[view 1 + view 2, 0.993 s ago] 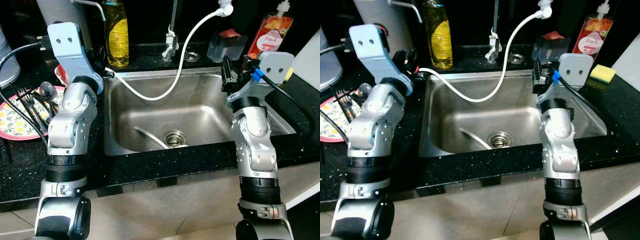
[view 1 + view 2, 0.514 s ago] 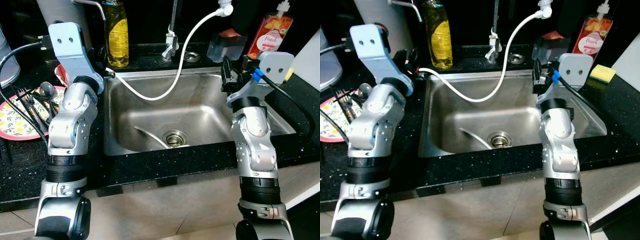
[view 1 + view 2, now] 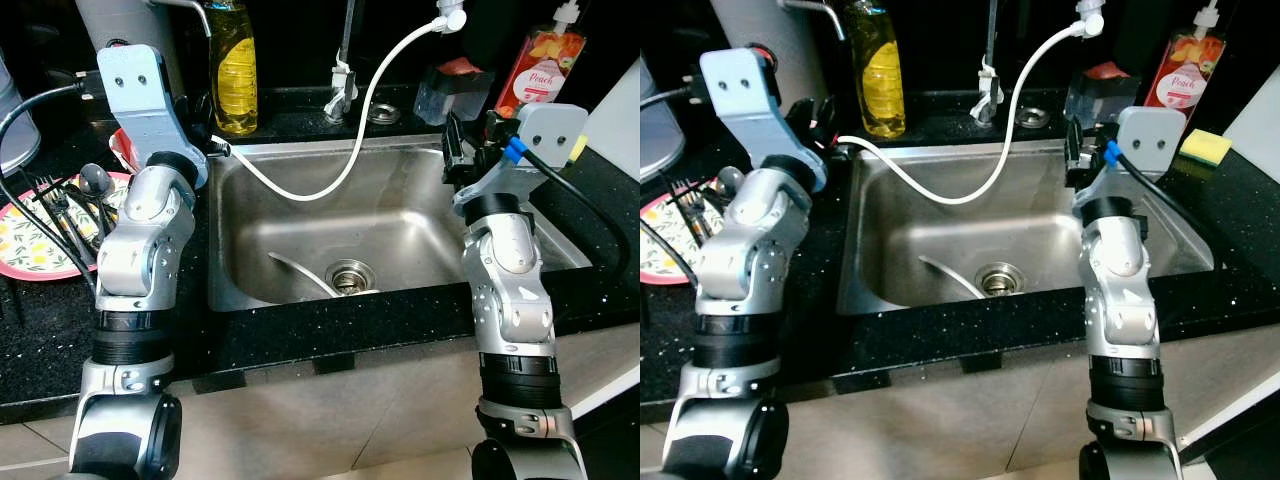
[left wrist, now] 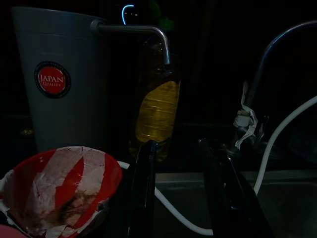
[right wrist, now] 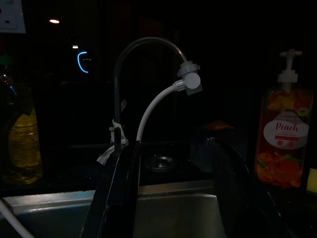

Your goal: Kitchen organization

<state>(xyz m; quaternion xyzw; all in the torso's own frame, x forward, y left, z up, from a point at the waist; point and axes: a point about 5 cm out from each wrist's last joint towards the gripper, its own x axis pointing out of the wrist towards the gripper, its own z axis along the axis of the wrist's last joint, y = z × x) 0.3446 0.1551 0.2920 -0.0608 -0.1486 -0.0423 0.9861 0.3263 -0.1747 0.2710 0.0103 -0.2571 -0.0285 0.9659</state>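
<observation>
My left gripper (image 3: 200,118) is raised at the back left corner of the steel sink (image 3: 420,222). Its fingers (image 4: 143,193) stand open with nothing between them, next to a torn red-and-white paper cup (image 4: 59,186). Over the sink's right rim my right gripper (image 3: 462,150) is open too, its fingers (image 5: 119,191) pointing toward the tap (image 5: 143,49). A curved utensil (image 3: 298,274) lies in the basin by the drain (image 3: 348,276). On the counter to the left, a floral plate (image 3: 28,245) holds forks and a spoon (image 3: 95,180).
A white hose (image 3: 345,165) runs from the tap over the sink to the counter at the left. Behind the sink stand a yellow dish soap bottle (image 3: 232,70), a peach soap dispenser (image 3: 545,60) and a dark container (image 3: 448,90). A grey canister (image 4: 64,84) is at the back left, a yellow sponge (image 3: 1205,145) at right.
</observation>
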